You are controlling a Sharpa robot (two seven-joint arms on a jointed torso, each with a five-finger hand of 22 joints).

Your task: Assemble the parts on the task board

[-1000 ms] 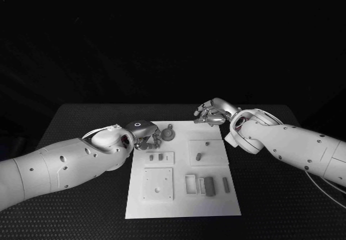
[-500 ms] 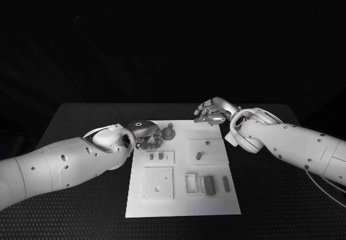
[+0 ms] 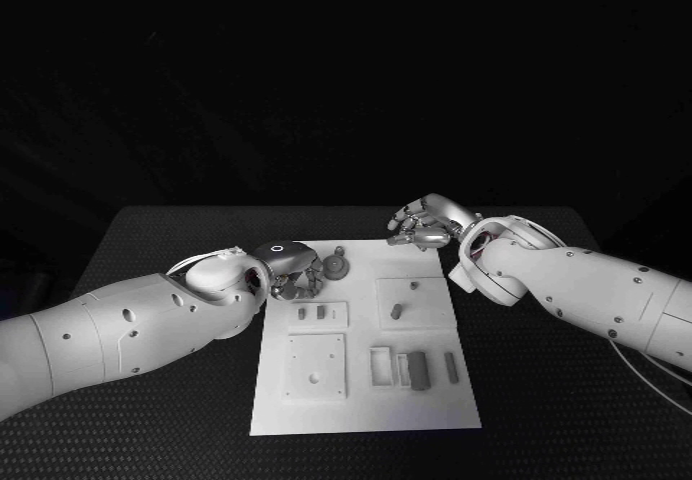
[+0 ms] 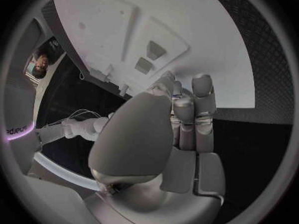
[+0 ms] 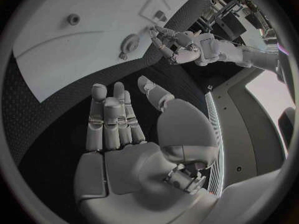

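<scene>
I could read no writing on the task board (image 3: 433,400) or its parts; the only lettering I found was a partial word on the rig's casing at the rim of the left wrist view, too cut off to read with confidence.

Taking the task board as my landmark, the left hand (image 3: 293,272) sat at its far left corner, fingers curled downward just over the board's edge. From the head view I could not tell whether those fingers pinched anything. In the left wrist view the fingers (image 4: 202,92) lay close together and reached toward the board, and the palm hid whatever might have been under them, so I could not tell its grip.

Just inside the board from that hand stood a round grey part (image 3: 335,266) with a short stem, near the fingertips; contact was too small to judge. Closer to me on the board lay a square plate with two small pegs (image 3: 312,314), a larger square plate (image 3: 316,366), then a frame and dark upright pieces (image 3: 420,370). Toward the board's right side sat another square plate with a peg (image 3: 397,313).

The right hand (image 3: 426,224) hovered at the board's far right corner, over the dark table (image 3: 173,235). The right wrist view showed its fingers (image 5: 112,117) close together and partly curled, palm bare, holding nothing.
</scene>
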